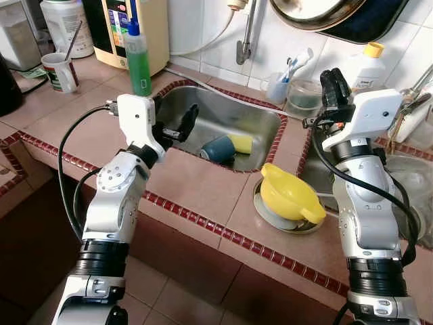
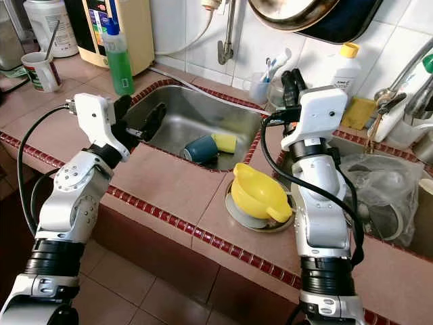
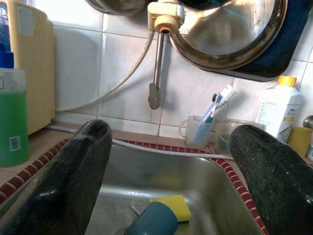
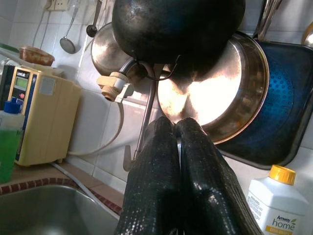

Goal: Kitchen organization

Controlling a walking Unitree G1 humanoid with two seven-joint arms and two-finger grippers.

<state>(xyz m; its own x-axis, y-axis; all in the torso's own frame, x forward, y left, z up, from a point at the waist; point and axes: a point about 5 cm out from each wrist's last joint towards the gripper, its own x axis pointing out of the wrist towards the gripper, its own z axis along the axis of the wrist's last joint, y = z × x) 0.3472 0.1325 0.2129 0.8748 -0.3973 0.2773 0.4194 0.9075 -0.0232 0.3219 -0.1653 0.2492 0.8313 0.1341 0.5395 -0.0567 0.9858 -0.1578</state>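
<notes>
A steel sink (image 1: 260,122) is set into the tiled counter. In it a dark blue cup (image 1: 218,149) lies on its side against a yellow sponge (image 1: 241,143). My left gripper (image 1: 177,113) hovers open over the sink's left rim, pointing level at the wall behind it, with nothing between its fingers (image 3: 73,181). A yellow bowl (image 1: 287,193) rests tilted on a round plate (image 1: 270,213) on the counter, right of the sink. My right gripper (image 1: 333,80) is raised above the counter's back right, pointing up at the wall, shut and empty; its fingers (image 4: 151,186) are pressed together.
A green soap bottle (image 1: 138,57) and a beige appliance (image 1: 152,27) stand behind the sink's left corner, a mug with a spoon (image 1: 59,71) farther left. A toothbrush cup (image 1: 277,87) and white bottle (image 1: 369,68) sit by the wall. Pans (image 4: 215,78) hang above. A second basin holds a plastic bag (image 2: 379,189).
</notes>
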